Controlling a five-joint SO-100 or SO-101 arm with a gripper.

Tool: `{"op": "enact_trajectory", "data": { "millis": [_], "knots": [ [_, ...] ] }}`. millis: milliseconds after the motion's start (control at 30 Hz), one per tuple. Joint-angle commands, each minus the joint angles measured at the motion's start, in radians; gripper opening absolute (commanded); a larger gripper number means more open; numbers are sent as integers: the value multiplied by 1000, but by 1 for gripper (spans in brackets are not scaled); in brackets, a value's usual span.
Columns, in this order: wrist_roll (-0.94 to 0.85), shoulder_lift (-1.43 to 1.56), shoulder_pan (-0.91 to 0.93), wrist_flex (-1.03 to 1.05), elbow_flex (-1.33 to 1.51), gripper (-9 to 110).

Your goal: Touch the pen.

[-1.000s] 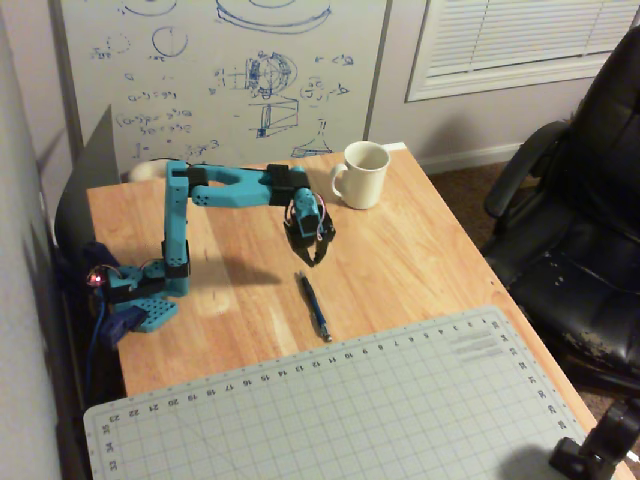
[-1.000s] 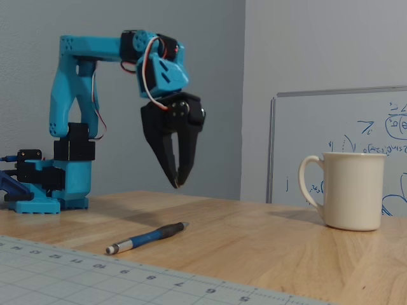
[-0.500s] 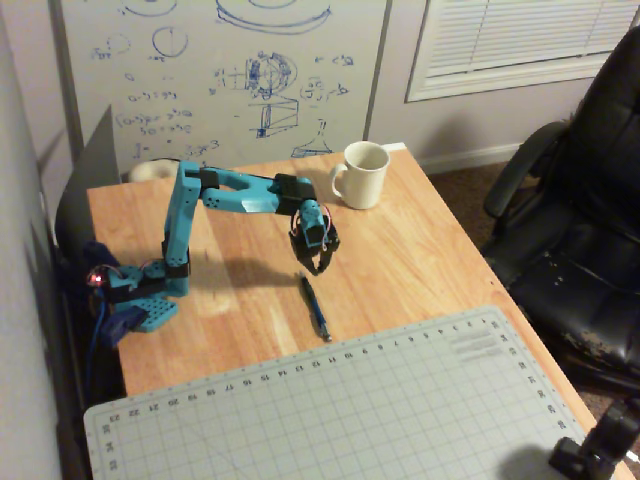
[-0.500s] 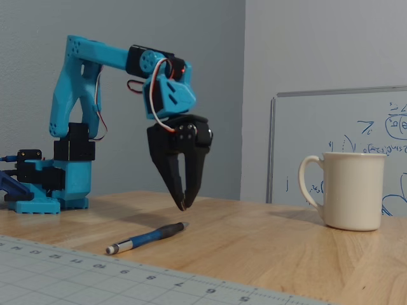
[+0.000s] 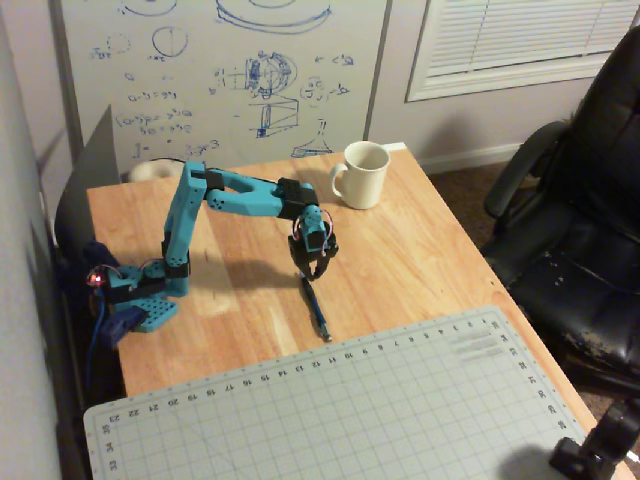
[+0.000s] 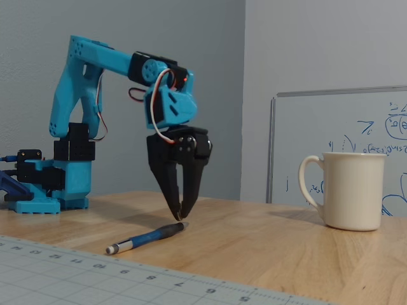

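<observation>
The dark blue pen [image 5: 316, 310] lies flat on the wooden table [image 5: 420, 250], its silvery tip towards the cutting mat. In a fixed view it shows from the side [image 6: 146, 237]. My black gripper [image 5: 312, 272] points straight down over the pen's back end. In a fixed view the gripper [image 6: 180, 217] has its fingertips together, empty, right at the pen's end. I cannot tell whether they touch it or hover just above it.
A white mug [image 5: 362, 175] stands at the table's far edge, right of the gripper in both fixed views [image 6: 348, 190]. A grey cutting mat [image 5: 350, 410] covers the front of the table. A black office chair [image 5: 580, 220] is at the right. A whiteboard [image 5: 220, 70] stands behind.
</observation>
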Motion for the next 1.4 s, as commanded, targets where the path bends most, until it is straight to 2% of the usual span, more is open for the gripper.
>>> {"op": "enact_trajectory", "data": {
  "millis": [0, 933, 1367],
  "knots": [
    [-14, 20, -3, 0, -3, 1],
    [-14, -18, -3, 0, -28, 1],
    [3, 95, 8, -8, -46, 1]
  ]
}}
